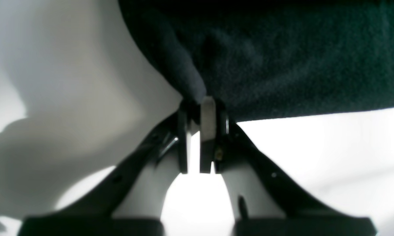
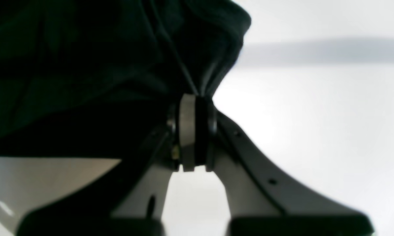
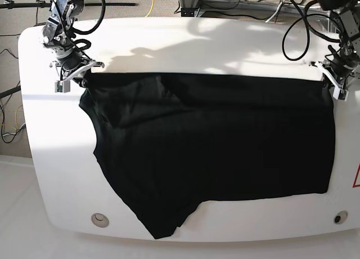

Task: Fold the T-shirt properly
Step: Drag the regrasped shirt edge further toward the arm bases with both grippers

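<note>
**T-shirt spread on table, both upper corners clamped**

We find the T-shirt (image 3: 219,146) lying black side up across the middle of the white table (image 3: 34,129). Its top edge runs nearly straight across the upper part of the base view. Its lower left portion trails diagonally to a point near the bottom edge of the table. No print shows.

At the upper left of the base view, the right gripper (image 3: 79,77) is closed on the cloth corner; the right wrist view shows fabric bunched and pinched between its jaws (image 2: 195,98).

At the upper right, the left gripper (image 3: 333,79) is likewise closed on the opposite corner; the left wrist view shows a cloth fold nipped at its fingertips (image 1: 200,101).

Cables (image 3: 292,22) hang above the far edge of the table.
</note>
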Controlling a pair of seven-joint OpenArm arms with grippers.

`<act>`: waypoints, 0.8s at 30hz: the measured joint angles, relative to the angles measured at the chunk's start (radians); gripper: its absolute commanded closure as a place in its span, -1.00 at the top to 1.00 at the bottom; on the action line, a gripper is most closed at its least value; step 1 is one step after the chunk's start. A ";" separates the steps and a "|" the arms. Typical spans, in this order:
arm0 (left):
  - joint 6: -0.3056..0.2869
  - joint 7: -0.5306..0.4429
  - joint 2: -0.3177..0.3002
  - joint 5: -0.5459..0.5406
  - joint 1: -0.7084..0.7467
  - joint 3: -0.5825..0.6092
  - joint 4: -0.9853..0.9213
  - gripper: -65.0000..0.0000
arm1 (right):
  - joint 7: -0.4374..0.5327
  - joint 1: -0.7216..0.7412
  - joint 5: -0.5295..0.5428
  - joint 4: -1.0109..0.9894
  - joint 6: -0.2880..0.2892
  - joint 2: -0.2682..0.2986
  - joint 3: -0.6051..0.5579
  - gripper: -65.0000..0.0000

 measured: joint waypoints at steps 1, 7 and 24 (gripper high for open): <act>0.000 0.009 0.002 0.001 0.021 -0.003 0.020 -0.99 | 0.000 -0.015 -0.001 0.011 0.000 0.002 0.001 -1.00; -0.007 0.077 0.034 0.007 0.154 -0.055 0.165 -0.98 | -0.001 -0.133 -0.005 0.109 0.003 0.001 0.003 -1.00; 0.005 0.097 0.141 -0.008 0.411 -0.040 0.441 -0.94 | -0.101 -0.316 -0.037 0.322 -0.004 -0.004 0.011 -1.00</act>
